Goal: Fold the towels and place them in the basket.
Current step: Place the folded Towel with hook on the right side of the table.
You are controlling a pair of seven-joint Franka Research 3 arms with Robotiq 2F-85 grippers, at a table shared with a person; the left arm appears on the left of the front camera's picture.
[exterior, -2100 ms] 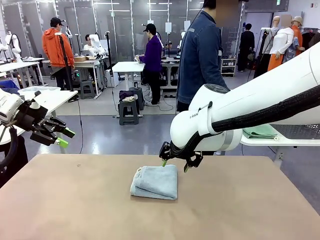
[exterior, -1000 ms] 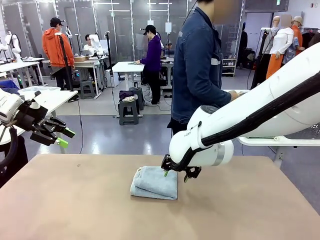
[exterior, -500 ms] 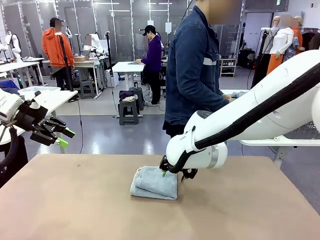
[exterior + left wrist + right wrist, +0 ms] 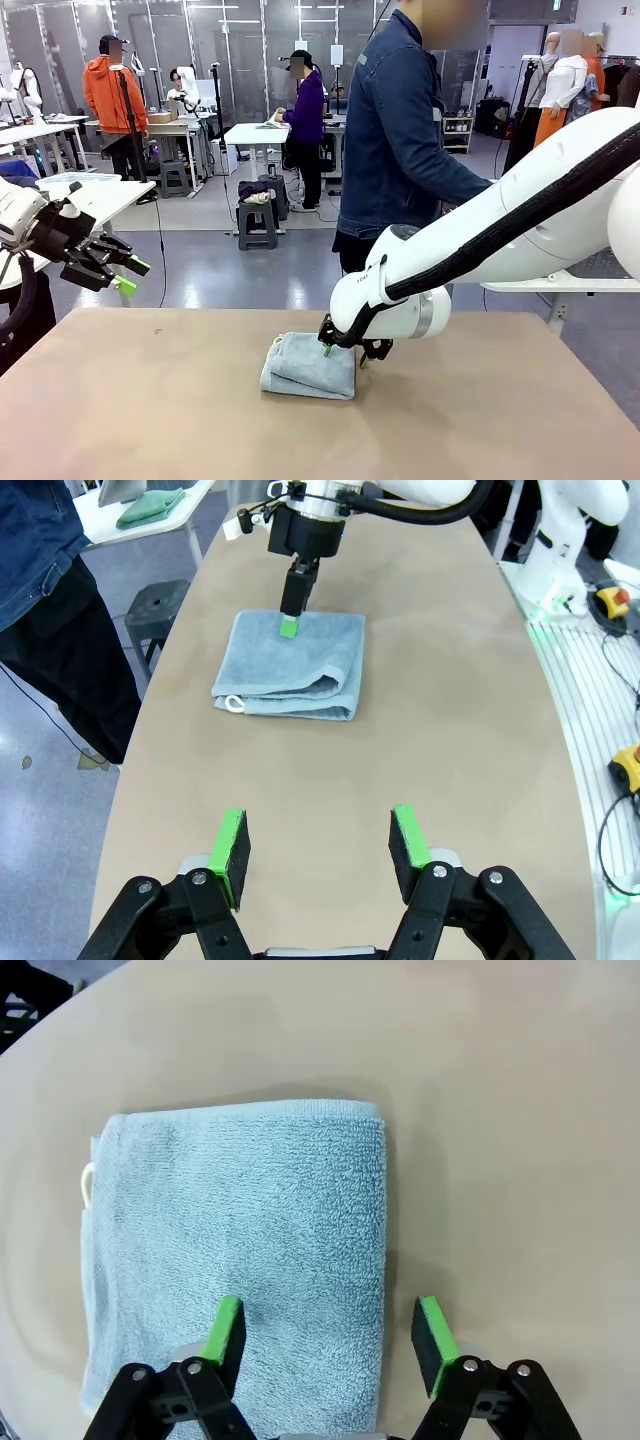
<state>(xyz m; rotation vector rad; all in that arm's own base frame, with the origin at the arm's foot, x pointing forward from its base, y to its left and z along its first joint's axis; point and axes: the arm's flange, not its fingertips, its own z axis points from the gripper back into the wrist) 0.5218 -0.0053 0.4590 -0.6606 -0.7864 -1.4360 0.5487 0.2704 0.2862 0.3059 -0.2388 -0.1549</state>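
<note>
A folded light blue towel lies in the middle of the table, its small loop at the corner towards the person. My right gripper hangs open just above the towel's far right edge. In the right wrist view one pad is over the towel and the other pad is over bare table, with the gripper straddling that edge. My left gripper is held open in the air off the table's left side, empty. A green towel lies on a white side table. The basket is partly in view on the white side table.
A person in a denim jacket stands at the far side of the table, beside the white side table. The brown tabletop is bare around the towel. A stool stands beside the table edge.
My right gripper has shifted slightly left and lower over the towel's far edge, its jaws narrowing a little. The person has shifted at the far side. My left arm has stayed still.
</note>
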